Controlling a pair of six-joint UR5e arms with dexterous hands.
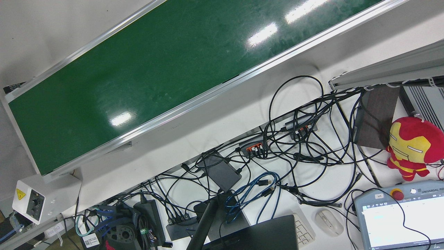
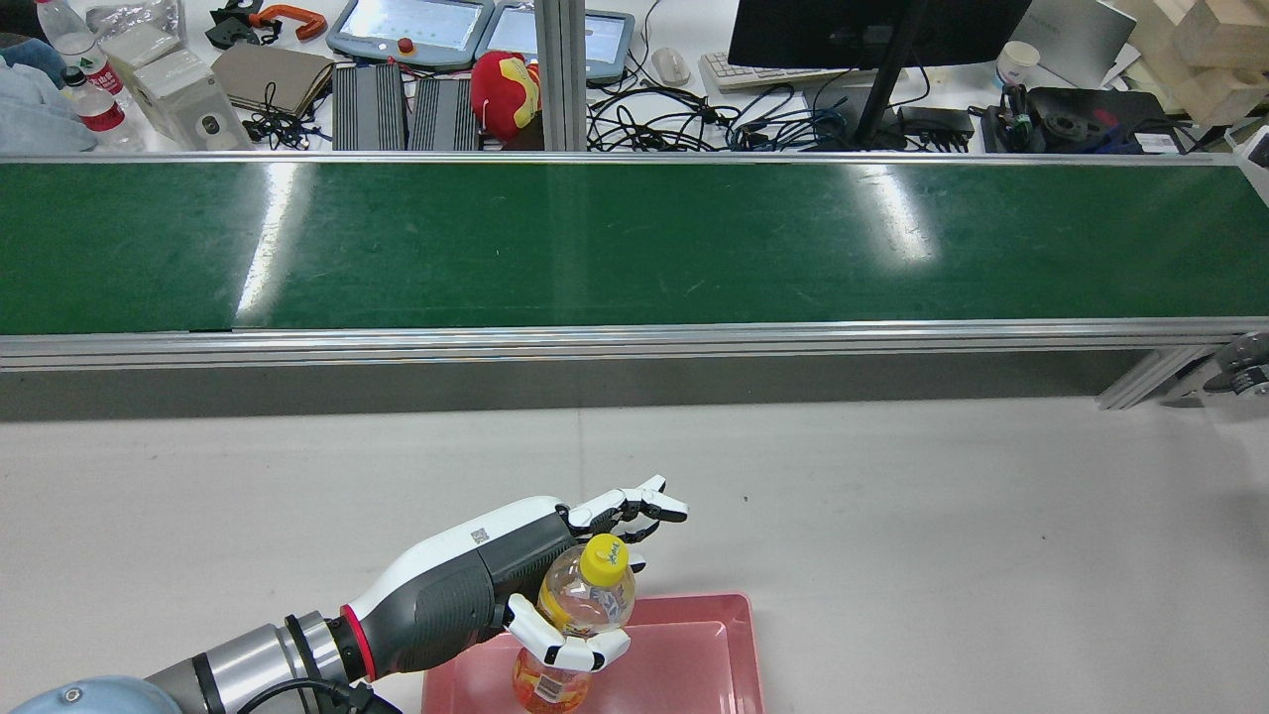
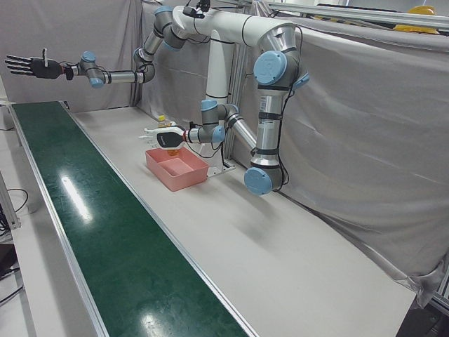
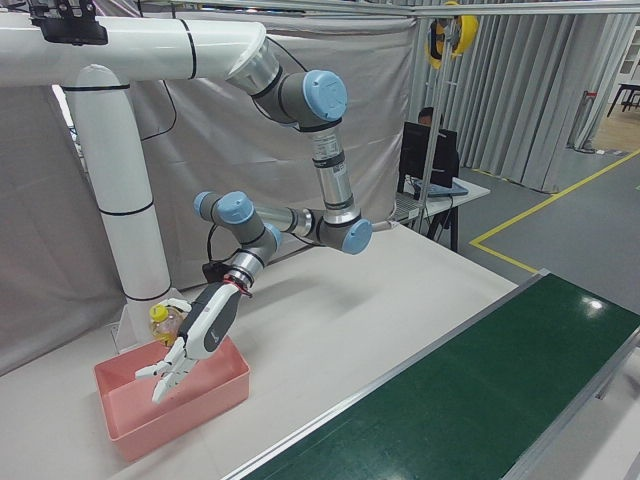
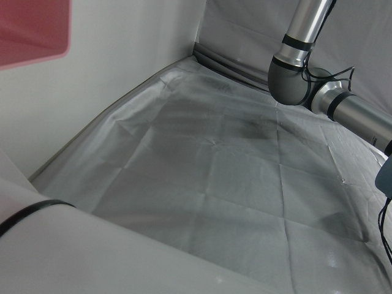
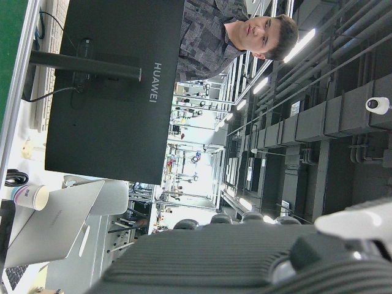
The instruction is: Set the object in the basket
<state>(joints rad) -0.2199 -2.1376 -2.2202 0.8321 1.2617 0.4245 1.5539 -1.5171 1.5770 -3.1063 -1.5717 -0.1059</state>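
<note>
A clear bottle [image 2: 578, 610] with a yellow cap and orange drink is held tilted over the pink basket [image 2: 704, 650] at the table's near edge. My left hand [image 2: 496, 580] holds it with the palm against the bottle. The thumb lies across the bottle's front and the other fingers [image 2: 634, 506] are stretched out past the cap. The right-front view shows the hand [image 4: 190, 345] with spread fingers over the basket [image 4: 215, 385] and the bottle [image 4: 160, 322] behind it. My right hand [image 3: 31, 67] is open and empty, raised high beyond the conveyor's far end.
A long green conveyor belt [image 2: 634, 243] with aluminium rails runs across the table beyond the basket. White table [image 2: 942, 545] lies between belt and basket. A desk with cables [image 1: 298, 139], a monitor [image 2: 872, 30] and a plush toy [image 1: 412, 146] stands behind the belt.
</note>
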